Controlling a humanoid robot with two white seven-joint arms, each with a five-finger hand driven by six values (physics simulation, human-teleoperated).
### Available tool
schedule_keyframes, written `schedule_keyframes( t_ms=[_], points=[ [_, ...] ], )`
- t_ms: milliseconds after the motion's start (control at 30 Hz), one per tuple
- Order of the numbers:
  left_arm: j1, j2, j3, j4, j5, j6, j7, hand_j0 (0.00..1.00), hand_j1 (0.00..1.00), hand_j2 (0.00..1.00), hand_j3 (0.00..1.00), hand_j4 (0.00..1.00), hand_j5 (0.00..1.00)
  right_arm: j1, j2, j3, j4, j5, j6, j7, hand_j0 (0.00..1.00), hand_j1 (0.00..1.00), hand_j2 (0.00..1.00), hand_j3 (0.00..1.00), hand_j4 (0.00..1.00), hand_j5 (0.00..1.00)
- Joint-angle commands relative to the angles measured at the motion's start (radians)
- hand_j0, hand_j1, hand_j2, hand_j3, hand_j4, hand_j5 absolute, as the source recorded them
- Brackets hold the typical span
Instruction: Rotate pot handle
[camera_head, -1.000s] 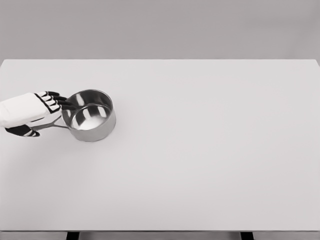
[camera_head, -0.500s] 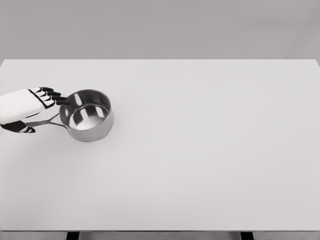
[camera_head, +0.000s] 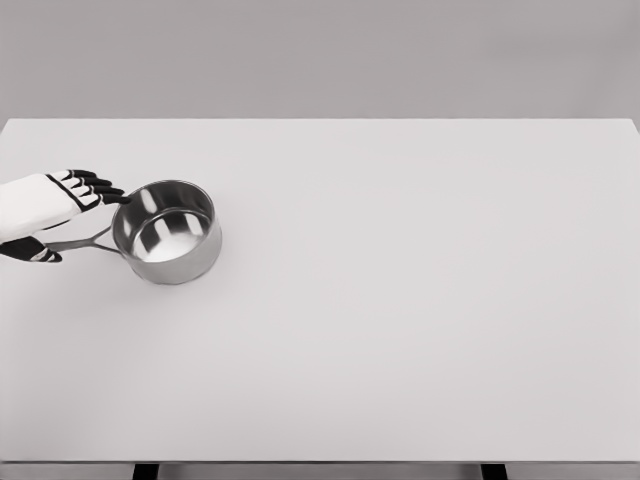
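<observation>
Here my left hand (camera_head: 52, 205) is open at the thin handle (camera_head: 82, 242) of the shiny steel saucepan (camera_head: 167, 232) on the white desk (camera_head: 400, 300).

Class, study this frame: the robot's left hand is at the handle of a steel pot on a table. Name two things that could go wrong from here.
1. The left hand sits over the thin handle with its fingertips near the pot's rim; they may push the pot across the table rather than turn it.
2. The pot stands near the table's left edge, so any further leftward drift could bring it to the brink.
</observation>
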Motion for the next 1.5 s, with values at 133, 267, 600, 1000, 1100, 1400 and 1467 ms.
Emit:
schedule_keyframes(
  t_ms=[133, 267, 600, 1000, 1100, 1400, 1467],
  points=[
    [0.0, -0.015, 0.013, 0.004, -0.002, 0.002, 0.0, 1.0, 1.0, 1.0, 1.0, 1.0, 1.0, 0.0, 0.0, 0.0, 0.0, 0.0, -0.001, 0.0, 1.0, 1.0, 1.0, 1.0, 1.0, 1.0],
    [0.0, -0.021, 0.016, 0.005, -0.012, 0.002, 0.0, 1.0, 1.0, 1.0, 1.0, 1.0, 1.0, 0.0, 0.0, 0.0, 0.0, 0.0, 0.001, 0.0, 1.0, 1.0, 1.0, 1.0, 1.0, 1.0],
    [-0.002, -0.038, 0.034, 0.024, -0.039, 0.002, -0.001, 1.0, 1.0, 1.0, 1.0, 1.0, 1.0, 0.0, 0.0, 0.0, 0.0, 0.0, -0.001, 0.0, 1.0, 1.0, 1.0, 1.0, 1.0, 1.0],
    [-0.012, -0.05, 0.045, 0.058, -0.045, 0.002, -0.001, 1.0, 1.0, 1.0, 1.0, 1.0, 1.0, 0.0, 0.0, 0.0, 0.0, 0.0, -0.001, 0.0, 1.0, 1.0, 1.0, 1.0, 1.0, 1.0],
    [-0.014, -0.05, 0.046, 0.059, -0.052, 0.002, -0.001, 1.0, 1.0, 1.0, 1.0, 1.0, 1.0, 0.0, 0.0, 0.0, 0.0, 0.0, -0.001, 0.0, 1.0, 1.0, 1.0, 1.0, 1.0, 1.0],
    [-0.014, -0.053, 0.048, 0.074, -0.053, 0.002, -0.001, 1.0, 1.0, 1.0, 1.0, 1.0, 1.0, 0.0, 0.0, 0.0, 0.0, 0.0, -0.001, 0.0, 1.0, 1.0, 1.0, 1.0, 1.0, 1.0],
    [-0.014, -0.058, 0.051, 0.087, -0.053, 0.002, -0.001, 1.0, 1.0, 1.0, 1.0, 1.0, 1.0, 0.0, 0.0, 0.0, 0.0, 0.0, 0.001, 0.0, 1.0, 1.0, 1.0, 1.0, 1.0, 1.0]
  ],
)
